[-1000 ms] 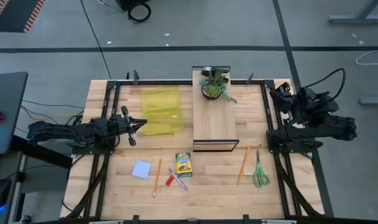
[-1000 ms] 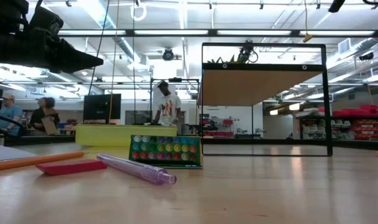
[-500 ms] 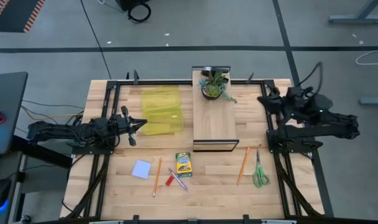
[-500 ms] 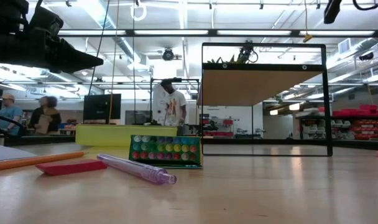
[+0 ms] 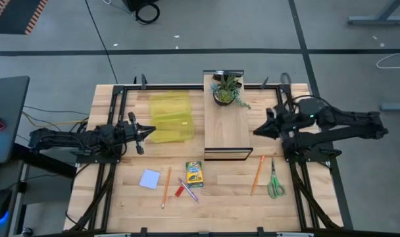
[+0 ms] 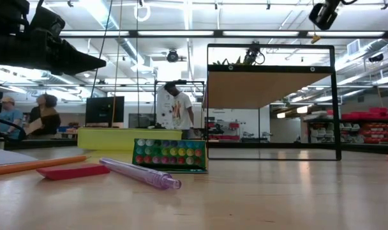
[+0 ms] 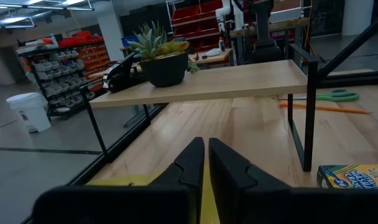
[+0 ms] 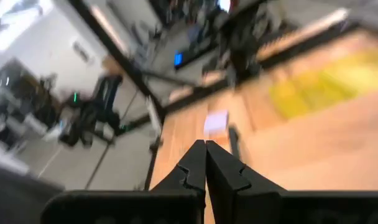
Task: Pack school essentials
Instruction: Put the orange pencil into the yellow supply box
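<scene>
The stationery lies near the table's near edge: a pale blue notepad [image 5: 149, 179], an orange pencil [image 5: 166, 187], a red eraser [image 5: 179, 191], a purple pen [image 5: 190, 189] and the crayon box [image 5: 194, 174]. To the right lie a second orange pencil [image 5: 258, 174] and green-handled scissors [image 5: 274, 182]. A flat yellow pouch [image 5: 170, 117] lies at the far left. My left gripper [image 5: 150, 130] is shut and hangs by the pouch's left edge. My right gripper [image 5: 256, 131], also shut, hangs in the air beside the wooden board's right edge [image 5: 250, 128], above the table [image 6: 323, 14].
A light wooden board [image 5: 226, 125] on a black frame [image 6: 270, 102] stands mid-table with a potted plant [image 5: 226, 89] at its far end. The black rails [image 5: 287, 141] carry the arms on both sides. Bare wood lies between the crayon box and the right pencil. People stand in the room beyond.
My right arm has swung from the table's right edge toward the middle, its gripper turning toward the wooden board and ending beside the board's right side. The left arm and all the stationery have kept still.
</scene>
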Available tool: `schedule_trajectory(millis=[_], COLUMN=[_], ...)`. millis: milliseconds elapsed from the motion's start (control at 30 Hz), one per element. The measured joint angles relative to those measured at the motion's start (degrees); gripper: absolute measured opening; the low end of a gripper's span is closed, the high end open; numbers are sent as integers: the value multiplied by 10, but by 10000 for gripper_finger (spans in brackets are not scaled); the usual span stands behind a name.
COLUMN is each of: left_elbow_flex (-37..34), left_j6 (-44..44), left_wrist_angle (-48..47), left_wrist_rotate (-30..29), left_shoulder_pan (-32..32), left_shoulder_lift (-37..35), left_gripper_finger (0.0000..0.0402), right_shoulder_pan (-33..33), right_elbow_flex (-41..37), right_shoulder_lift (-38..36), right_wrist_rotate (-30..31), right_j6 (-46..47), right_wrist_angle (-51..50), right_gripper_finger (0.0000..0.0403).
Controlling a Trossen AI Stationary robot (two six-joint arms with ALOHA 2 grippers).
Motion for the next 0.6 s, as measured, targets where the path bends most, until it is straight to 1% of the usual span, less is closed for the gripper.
schedule_trajectory(millis=[100,267,400,600], left_elbow_flex=[0,0,0,0], left_j6=[0,0,0,0], left_wrist_angle=[0,0,0,0], left_wrist_rotate=[0,0,0,0], left_shoulder_pan=[0,0,0,0], left_shoulder_lift=[0,0,0,0], left_gripper_finger=[29,36,38,29], right_shoulder_pan=[12,42,71,108], right_elbow_flex=[6,26,35,38], right_shoulder_lift=[23,47,62,82], right_wrist_rotate=[-22,-25,-25,-12], right_j6=[-7,-37,-69,-97], right_wrist_angle=[-41,-104,-120,-148], right_gripper_finger=[21,45,67,98])
